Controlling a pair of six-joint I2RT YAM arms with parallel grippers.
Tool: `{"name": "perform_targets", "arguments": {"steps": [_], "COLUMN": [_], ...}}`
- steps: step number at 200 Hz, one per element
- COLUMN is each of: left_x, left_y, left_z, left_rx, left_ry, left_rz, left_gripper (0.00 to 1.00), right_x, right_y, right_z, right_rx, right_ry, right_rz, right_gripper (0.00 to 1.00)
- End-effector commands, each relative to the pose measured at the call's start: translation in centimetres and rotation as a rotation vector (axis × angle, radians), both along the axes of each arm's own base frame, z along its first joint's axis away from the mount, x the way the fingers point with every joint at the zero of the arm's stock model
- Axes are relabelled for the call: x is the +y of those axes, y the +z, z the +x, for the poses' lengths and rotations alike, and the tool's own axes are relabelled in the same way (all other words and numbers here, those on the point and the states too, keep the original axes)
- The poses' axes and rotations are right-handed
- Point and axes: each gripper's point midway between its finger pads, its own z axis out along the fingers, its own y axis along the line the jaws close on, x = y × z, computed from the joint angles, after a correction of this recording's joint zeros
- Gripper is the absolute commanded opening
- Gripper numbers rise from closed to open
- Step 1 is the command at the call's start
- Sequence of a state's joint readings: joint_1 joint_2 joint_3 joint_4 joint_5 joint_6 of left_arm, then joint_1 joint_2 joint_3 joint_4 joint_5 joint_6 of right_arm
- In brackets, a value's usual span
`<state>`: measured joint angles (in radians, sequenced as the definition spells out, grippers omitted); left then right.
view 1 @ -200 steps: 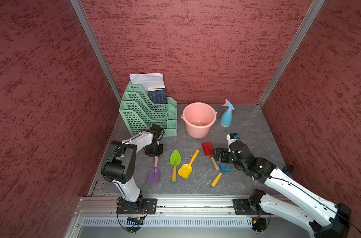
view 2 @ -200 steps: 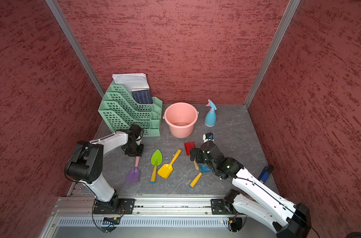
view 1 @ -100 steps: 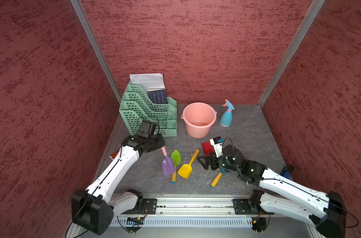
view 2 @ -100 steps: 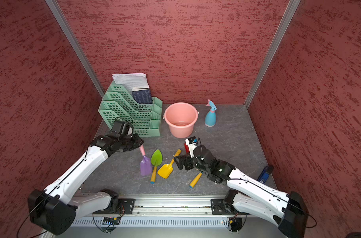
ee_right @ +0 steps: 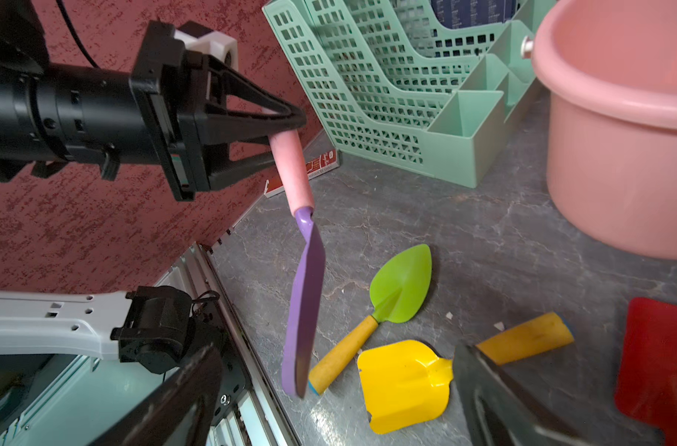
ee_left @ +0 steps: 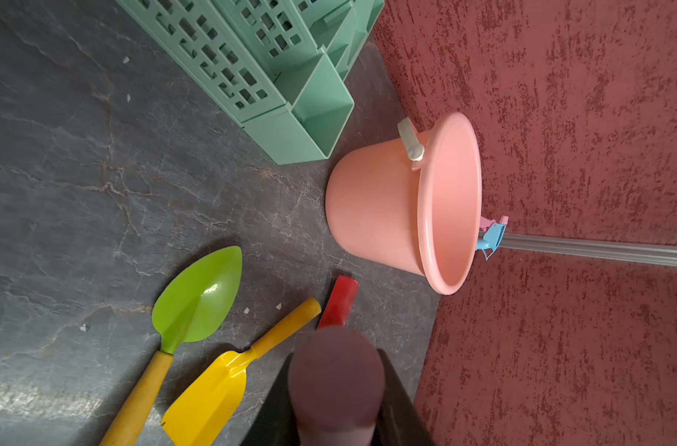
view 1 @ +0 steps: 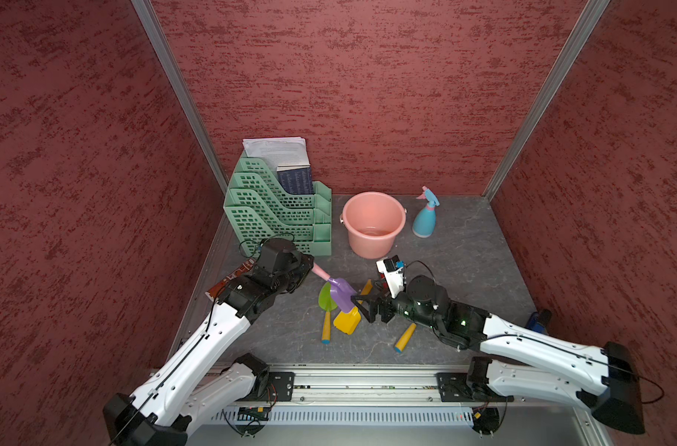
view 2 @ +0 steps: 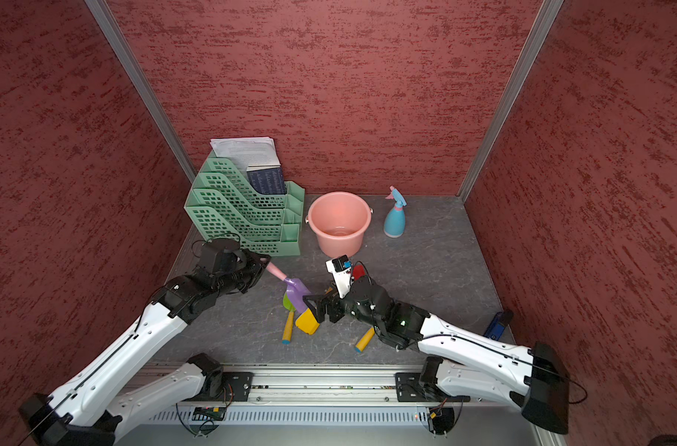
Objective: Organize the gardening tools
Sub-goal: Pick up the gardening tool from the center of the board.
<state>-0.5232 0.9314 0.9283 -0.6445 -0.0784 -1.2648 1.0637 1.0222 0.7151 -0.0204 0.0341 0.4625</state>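
Between red walls (view 1: 368, 96), gardening tools (view 1: 346, 321) strew the grey tabletop (view 1: 464, 262).

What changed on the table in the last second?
The left pincer, shut on the purple scoop, lifted it off the table toward the middle. The open right pincer swung in beside its blade. The pink bucket, spray bottle, green trowel and yellow scoop stayed put.

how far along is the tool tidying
Nothing is put away yet; the pink plastic bucket looks empty. In hand: the left gripper holds the purple plastic scoop aloft; right gripper open. To do: green leaf trowel, yellow scoop, red spade, yellow-handled tool, light-blue spray bottle.
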Motion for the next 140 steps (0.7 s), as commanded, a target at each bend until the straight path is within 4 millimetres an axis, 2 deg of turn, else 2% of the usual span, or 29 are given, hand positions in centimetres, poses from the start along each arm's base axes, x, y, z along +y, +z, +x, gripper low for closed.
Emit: {"name": "perform_targets", "arguments": {"steps": [1,43,89,140], "left_x": [0.9,1.8,1.7,1.5], "left_y": [1.8,3.5,4.1,5.1], "left_z": [0.3,-0.2,-1.0,-1.2], "left_rx": [-0.050,-0.096,-0.103,-0.138], "left_ry": [0.126,0.194,0.205,0.213], "left_rz": [-0.083,-0.142,-0.189,-0.223], "left_gripper": [0.00,0.00,0.00,0.00], "right_x": [1.3,1.6,1.2,2.9], "right_y": [3.0,3.6,4.7,4.5], "right_z": [0.5,1.2,2.2,2.3], "right_rx": [-0.076,-0.112,-0.155,-0.141], "right_ry": [-0.012,-0.058,-0.122,-0.088], "right_rz": [0.065,0.063,0.118,0.134], "right_gripper": [0.98,0.98,0.98,0.82]}}
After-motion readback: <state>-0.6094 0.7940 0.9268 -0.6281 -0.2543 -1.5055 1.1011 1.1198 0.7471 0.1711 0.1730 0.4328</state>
